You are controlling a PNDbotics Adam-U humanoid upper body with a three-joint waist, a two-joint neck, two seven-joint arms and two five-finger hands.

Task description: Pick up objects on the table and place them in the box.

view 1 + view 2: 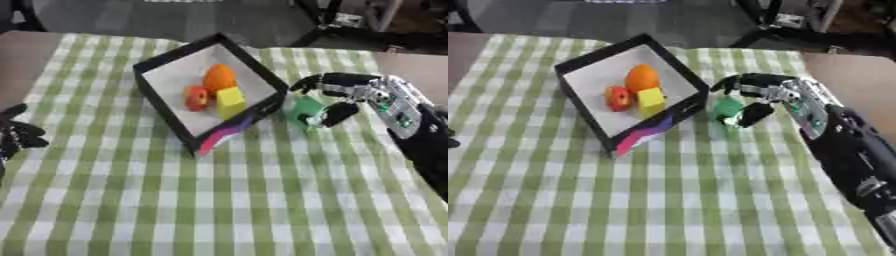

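Left eye view: a black-walled, white-floored shallow box (pixel 262 70) is being shown standing askew on the green-and-white checked cloth of the surface (pixel 219 200), one corner pointed toward the robot. Three things are already being kept inside it, bunched together: an orange round fruit-like piece (pixel 219 77), a red rounded piece (pixel 196 97) and a yellow block (pixel 230 100). A pink-and-purple flat strip (pixel 223 136) is being seen at the box's near wall, leaning over or against it; which cannot be told. Just beside the box's right corner, a small green rounded object (pixel 305 110) is being reached around by the open thumb and fingers of the right hand (pixel 350 97), apparently so that it can be carried over the low wall. Whether the object is being lifted clear of the cloth cannot be told. The left hand (pixel 17 132) is being held idle at the left edge, its fingers spread, well apart from the box.

Right eye view: the same reach is being shown from slightly aside, the thumb (pixel 754 114) being set at the green object's right side and the fingers arched over its top, with the black forearm (pixel 855 160) being brought in from the lower right. The object is being seen near, but outside, the box, so the placing is judged not yet done.
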